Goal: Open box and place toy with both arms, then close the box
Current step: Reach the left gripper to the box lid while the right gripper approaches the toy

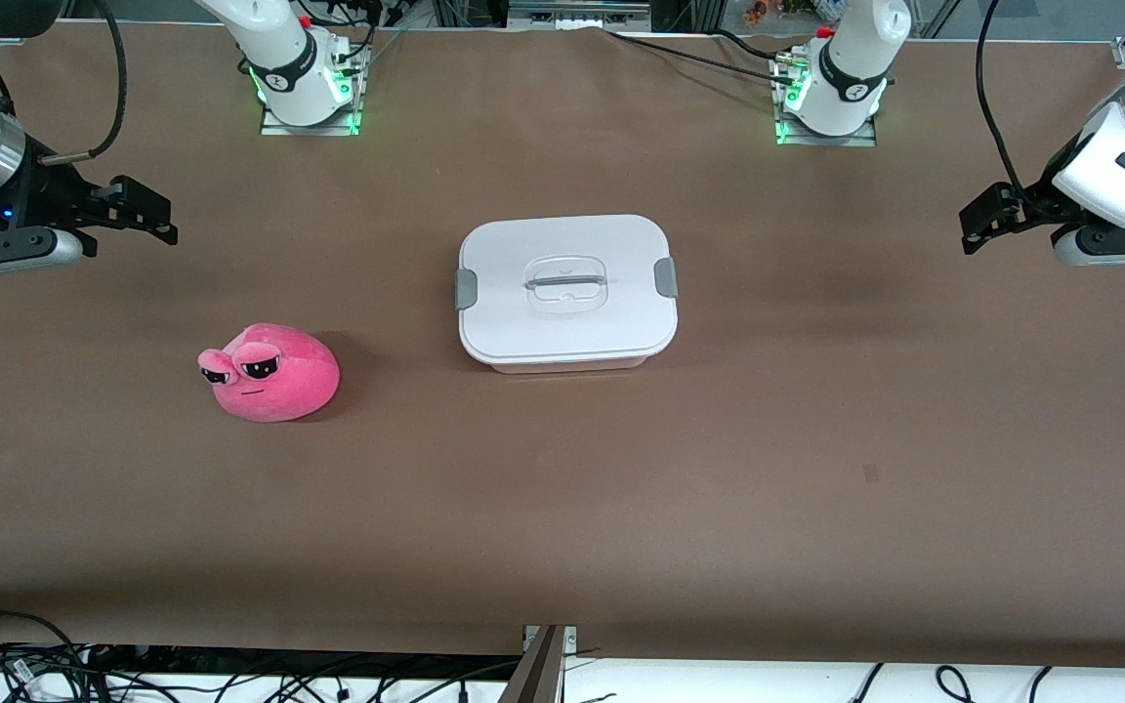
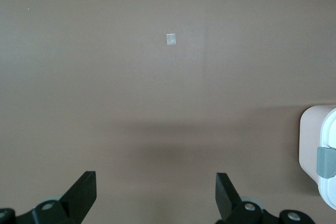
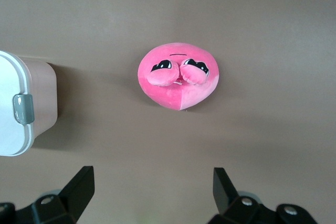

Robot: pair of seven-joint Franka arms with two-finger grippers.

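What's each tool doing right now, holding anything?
Left tool: open, empty, over bare table.
Right tool: open, empty, over bare table.

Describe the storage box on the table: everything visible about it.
The box is a rounded-rectangular tub of translucent pale pink plastic, shut under a flat white lid. A grey clip sits at each short end of the lid, and a recessed clear handle lies in its middle. It stands upright and level on the brown table, near the middle. Nothing else touches it; the pink plush toy lies apart, toward the right arm's end.
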